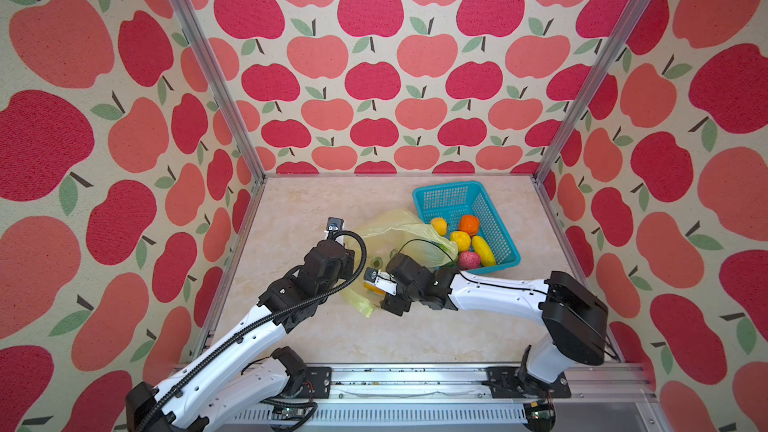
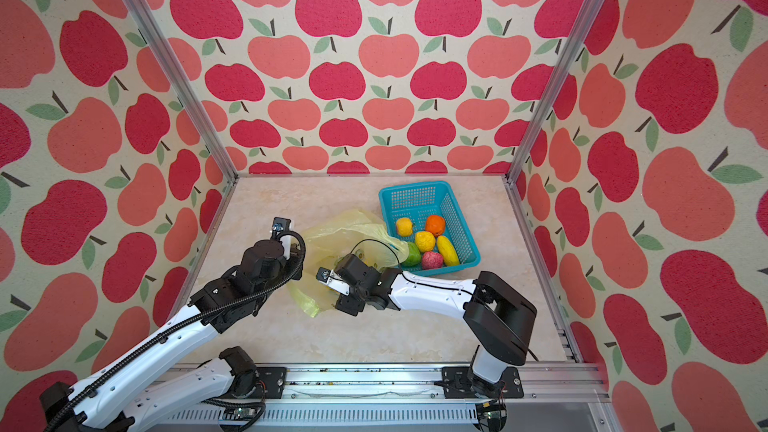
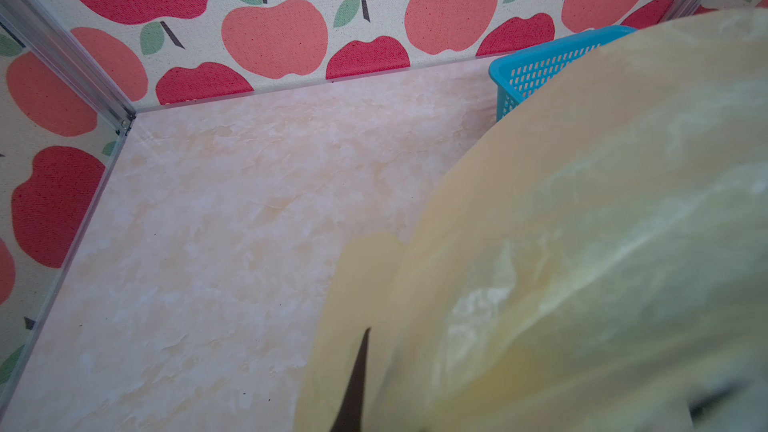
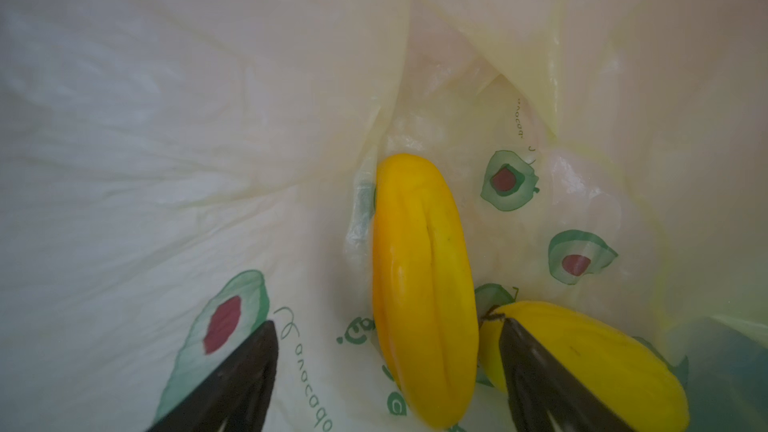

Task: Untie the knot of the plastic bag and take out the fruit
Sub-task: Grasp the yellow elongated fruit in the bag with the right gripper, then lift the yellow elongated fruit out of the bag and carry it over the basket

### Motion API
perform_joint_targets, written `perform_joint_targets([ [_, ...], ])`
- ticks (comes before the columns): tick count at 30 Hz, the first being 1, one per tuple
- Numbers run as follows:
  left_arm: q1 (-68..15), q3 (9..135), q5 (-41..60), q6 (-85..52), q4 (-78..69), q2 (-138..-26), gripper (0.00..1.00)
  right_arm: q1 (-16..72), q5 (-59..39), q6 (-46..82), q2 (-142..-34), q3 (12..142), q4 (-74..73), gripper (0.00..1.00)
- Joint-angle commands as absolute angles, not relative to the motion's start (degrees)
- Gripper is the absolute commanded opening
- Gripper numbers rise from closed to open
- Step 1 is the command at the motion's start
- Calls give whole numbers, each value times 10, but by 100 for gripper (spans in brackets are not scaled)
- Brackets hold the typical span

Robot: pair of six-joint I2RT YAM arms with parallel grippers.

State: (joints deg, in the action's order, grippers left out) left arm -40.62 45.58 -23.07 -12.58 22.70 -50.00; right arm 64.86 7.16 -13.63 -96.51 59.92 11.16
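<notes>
While the left tool (image 3: 359, 371) is pinching the plastic bag (image 1: 390, 226), the wide-open right tool (image 4: 386, 326) is straddling a yellow fruit (image 4: 419, 284), needing closure, then transfer to the two-o'clock basket (image 1: 449, 201).

Inventory, as I count it:

- One thin translucent pale-yellow plastic bag (image 1: 392, 228), avocado-printed.
- One teal perforated plastic basket (image 1: 446, 197).
- Toy fruit:
  - three elongated yellow ones (image 4: 424, 284)
  - one round orange one (image 1: 469, 224)
  - one yellow-orange one (image 1: 439, 226)
  - one bumpy yellow one (image 1: 460, 241)
  - one bumpy pink one (image 1: 469, 259)
  - one green one (image 2: 411, 254)
</notes>
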Motion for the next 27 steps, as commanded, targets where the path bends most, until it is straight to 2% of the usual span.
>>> perform_joint_targets([
  [1,-403,455,-224,-132,227,-503,0,625,55,-117,-1007,639,135,82],
  [7,-403,454,-227,-131,227,-503,0,617,49,-113,-1092,696,170,79],
  [13,-402,454,-226,-131,226,-504,0,613,46,-113,-1128,722,183,76],
  [18,-402,454,-226,-131,227,-503,0,605,44,-106,-1126,724,183,59],
  [27,-402,454,-224,-131,227,-502,0,604,44,-99,-1070,687,145,43],
])
